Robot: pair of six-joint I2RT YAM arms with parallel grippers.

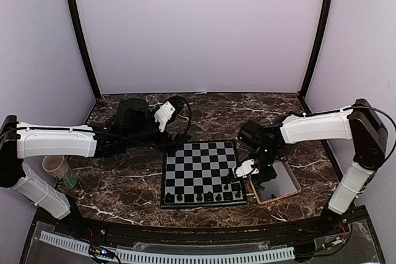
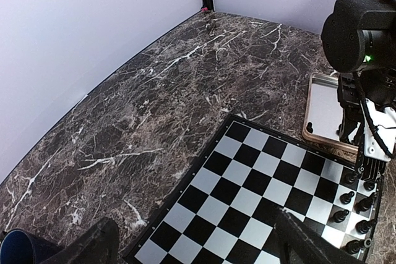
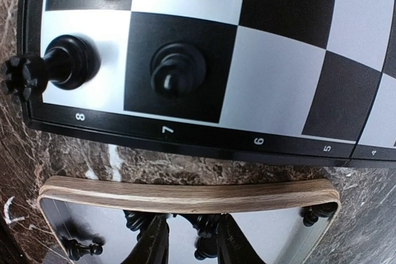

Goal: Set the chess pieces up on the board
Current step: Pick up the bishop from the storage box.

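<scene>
The board (image 1: 198, 165) lies mid-table, with several dark chess pieces (image 1: 204, 196) along its near rows. In the right wrist view a pawn (image 3: 178, 69) and a rook (image 3: 62, 63) stand at the board's edge by the marks 7 and 8. My right gripper (image 3: 189, 242) hangs low in the tan-rimmed tray (image 3: 185, 195), its jaws narrowly apart astride a dark piece (image 3: 207, 233). That piece lies against the right finger, and a gap shows on its left. My left gripper (image 2: 195, 221) is open and empty above the board's far left corner.
Loose pieces (image 3: 83, 250) lie in the tray, one (image 3: 315, 214) near its right corner. A pale cup (image 1: 57, 168) stands at the left edge of the marble table beside the left arm. Walls enclose the back and both sides.
</scene>
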